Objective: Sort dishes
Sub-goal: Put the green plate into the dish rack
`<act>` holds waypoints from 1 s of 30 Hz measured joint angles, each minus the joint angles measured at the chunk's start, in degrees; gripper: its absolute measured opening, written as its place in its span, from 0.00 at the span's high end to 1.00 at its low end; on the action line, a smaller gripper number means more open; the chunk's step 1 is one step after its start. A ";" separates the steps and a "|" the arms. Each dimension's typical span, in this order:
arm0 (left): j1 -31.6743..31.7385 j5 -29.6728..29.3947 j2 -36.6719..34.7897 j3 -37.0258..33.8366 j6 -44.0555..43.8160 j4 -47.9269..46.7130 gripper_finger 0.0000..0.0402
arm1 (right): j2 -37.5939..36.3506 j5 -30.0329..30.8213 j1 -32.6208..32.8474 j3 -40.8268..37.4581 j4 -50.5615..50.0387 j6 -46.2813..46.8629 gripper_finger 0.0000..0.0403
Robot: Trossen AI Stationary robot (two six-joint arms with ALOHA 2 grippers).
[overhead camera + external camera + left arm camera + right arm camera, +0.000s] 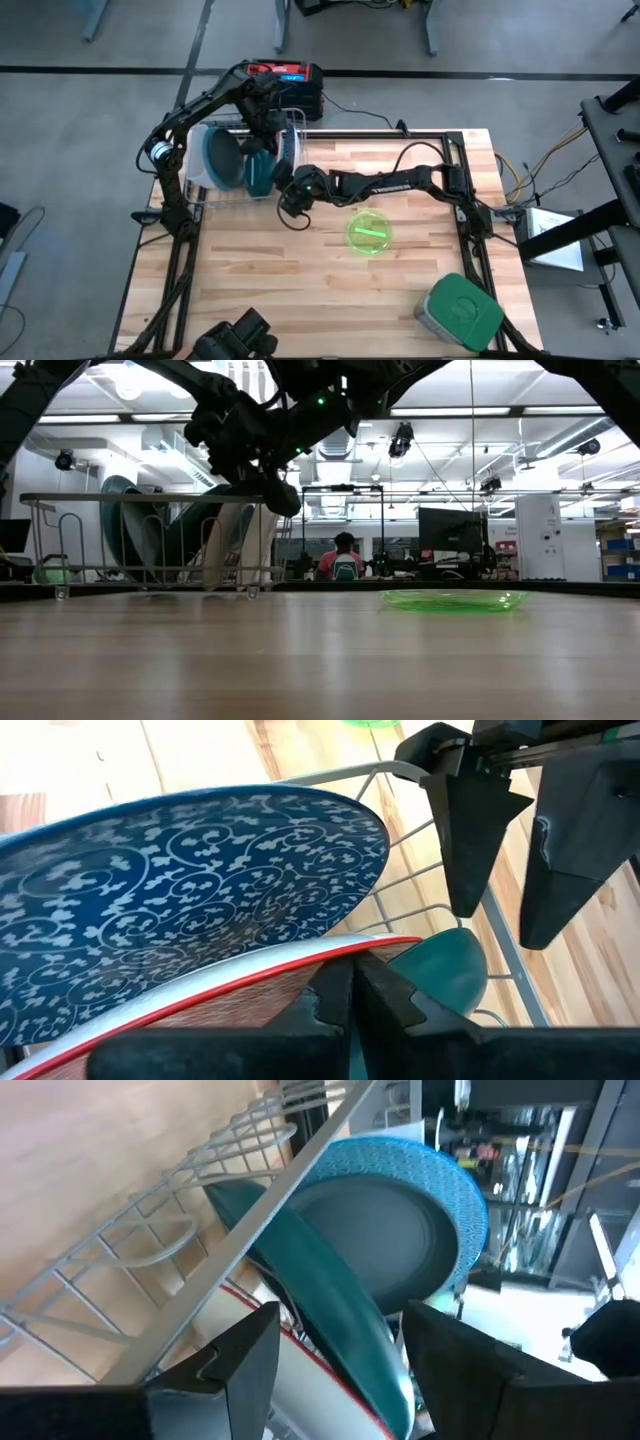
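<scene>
A wire rack (200, 190) at the table's far left holds several dishes on edge: a light blue patterned plate (180, 870), a white plate with a red rim and reddish underside (230, 985), and a dark teal plate (330, 1310). A lime green plate (368, 232) lies flat on the table's middle. My left gripper (352, 995) is shut over the rack, its tips by the red-rimmed plate. My right gripper (345, 1350) is open at the rack's right side, its fingers short of the teal plate's edge. My left gripper's shut fingertips (330, 985) lie just under the red-rimmed plate's rim (300, 960), coming from above the rack. I cannot tell whether they touch it. My right gripper's open fingers (240, 1360) stand short of the teal plate's rim (360, 1350).
A square grey container with a green lid (460, 310) stands at the near right corner. A red and black box (290, 80) sits beyond the table's far edge. The rack's wires (160, 1250) run close by both grippers. A person (344, 558) sits far off in the room.
</scene>
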 joint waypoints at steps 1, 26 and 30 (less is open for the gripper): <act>0.00 -0.04 0.00 0.00 0.01 -0.06 1.00 | 0.00 -0.74 -0.23 -0.01 0.34 -0.63 0.50; 0.00 -0.04 0.00 -0.26 0.13 0.10 1.00 | 0.07 -8.00 -2.48 2.15 -0.90 -0.84 0.51; 0.03 0.42 0.00 -1.03 0.80 0.59 1.00 | 0.07 -12.86 -2.84 3.65 -3.05 3.81 0.51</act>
